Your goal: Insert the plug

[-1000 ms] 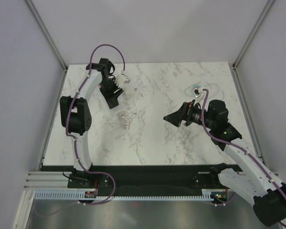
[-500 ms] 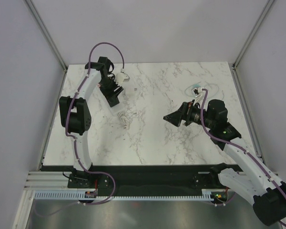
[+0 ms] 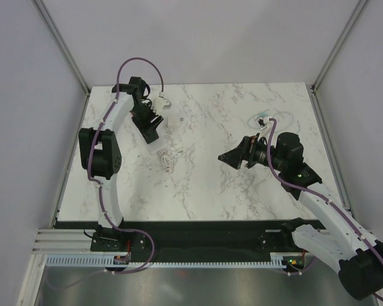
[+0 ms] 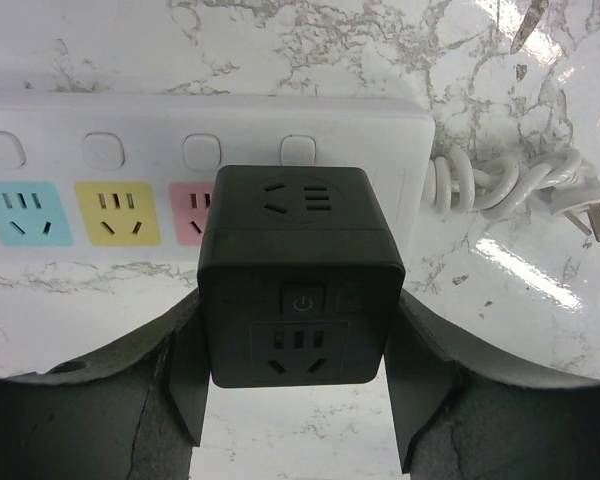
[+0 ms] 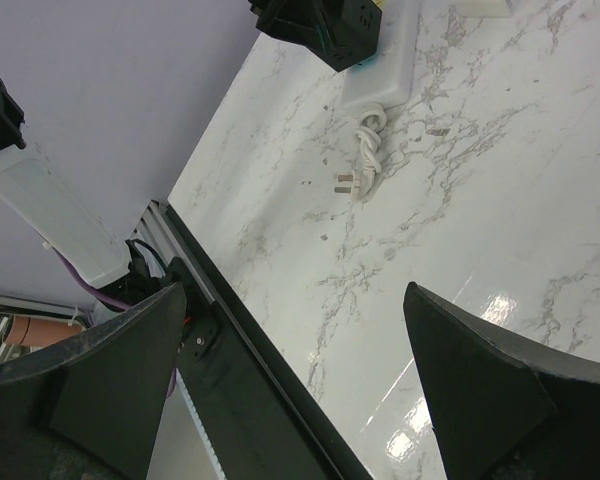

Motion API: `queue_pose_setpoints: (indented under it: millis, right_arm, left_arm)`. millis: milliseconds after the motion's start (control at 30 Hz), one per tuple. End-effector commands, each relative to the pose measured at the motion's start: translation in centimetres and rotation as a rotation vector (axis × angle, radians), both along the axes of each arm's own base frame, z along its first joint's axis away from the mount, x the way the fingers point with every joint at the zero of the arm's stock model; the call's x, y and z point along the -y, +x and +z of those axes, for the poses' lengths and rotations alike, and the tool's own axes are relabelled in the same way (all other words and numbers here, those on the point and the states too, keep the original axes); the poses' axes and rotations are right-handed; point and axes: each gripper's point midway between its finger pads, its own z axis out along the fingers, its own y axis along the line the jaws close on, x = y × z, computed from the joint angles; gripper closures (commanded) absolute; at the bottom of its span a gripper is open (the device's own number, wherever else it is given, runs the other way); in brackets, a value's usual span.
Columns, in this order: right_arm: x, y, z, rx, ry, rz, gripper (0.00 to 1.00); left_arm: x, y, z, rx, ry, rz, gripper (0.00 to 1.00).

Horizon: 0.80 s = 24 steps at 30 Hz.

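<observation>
A white power strip [image 4: 110, 130] with blue, yellow and pink sockets lies on the marble table; its coiled white cord [image 4: 500, 185] ends in a loose plug [image 4: 592, 215]. My left gripper [image 4: 300, 310] is shut on a black cube plug adapter [image 4: 298, 280], which sits over the strip's end socket beside the pink one; I cannot tell how deep it is seated. In the top view the left gripper [image 3: 150, 129] is at the back left and the cord [image 3: 168, 159] lies just in front of it. My right gripper [image 3: 225, 157] is open and empty above mid-table, also seen in its wrist view [image 5: 290, 300].
A small clear and teal item [image 3: 263, 118] lies at the back right behind the right arm. A small white piece [image 3: 165, 101] hangs by the left wrist. The table's dark front rail [image 5: 250, 350] shows below the right gripper. Grey walls enclose the table.
The left arm has shifted slightly toward the far left with the black adapter still held. The right arm has barely moved.
</observation>
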Motion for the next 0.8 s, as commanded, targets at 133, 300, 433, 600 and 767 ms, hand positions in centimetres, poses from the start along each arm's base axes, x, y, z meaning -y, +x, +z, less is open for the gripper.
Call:
queue_pose_setpoints:
  millis: [133, 300, 433, 600, 767]
  right_arm:
    - [-0.1, 0.4, 1.9, 0.075, 0.004, -0.006, 0.02]
    - [-0.1, 0.4, 2.0, 0.083, 0.003, -0.005, 0.02]
    - [-0.2, 0.3, 2.0, 0.086, 0.003, -0.001, 0.02]
    - [-0.3, 0.2, 2.4, 0.095, 0.008, 0.000, 0.02]
    - [-0.3, 0.2, 2.4, 0.096, 0.007, 0.000, 0.02]
  left_arm:
    - [0.5, 0.0, -1.1, -0.026, -0.038, 0.035, 0.98]
    - [-0.1, -0.6, -0.7, -0.033, 0.003, 0.052, 0.98]
    - [-0.5, -0.7, 0.3, -0.006, 0.011, 0.053, 0.98]
    - [-0.4, -0.7, 0.6, 0.000, 0.009, 0.058, 0.98]
    - [-0.6, -0.8, 0.9, 0.009, 0.028, 0.061, 0.98]
